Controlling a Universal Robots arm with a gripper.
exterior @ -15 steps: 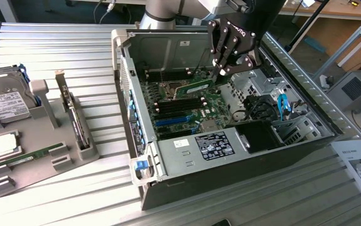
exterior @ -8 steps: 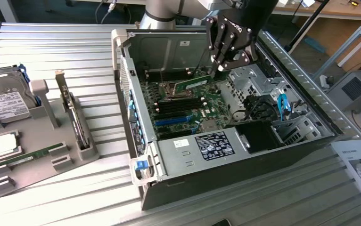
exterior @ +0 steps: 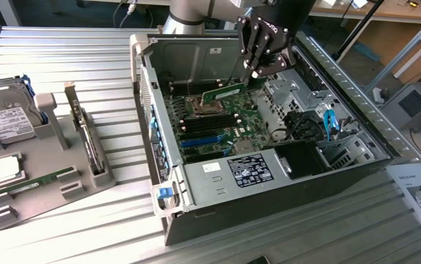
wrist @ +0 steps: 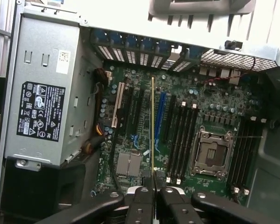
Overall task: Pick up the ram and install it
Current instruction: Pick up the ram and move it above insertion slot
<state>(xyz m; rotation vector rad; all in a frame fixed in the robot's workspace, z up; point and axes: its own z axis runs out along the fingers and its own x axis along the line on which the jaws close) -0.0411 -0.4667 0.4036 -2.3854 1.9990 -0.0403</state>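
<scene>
The black two-fingered gripper (exterior: 250, 81) is pinched narrowly on one end of the long, thin green circuit-board ram stick (exterior: 223, 92). The stick juts out from its fingertips, well above the green motherboard (exterior: 221, 124) inside the open grey metal computer case (exterior: 218, 181) beneath it.
</scene>
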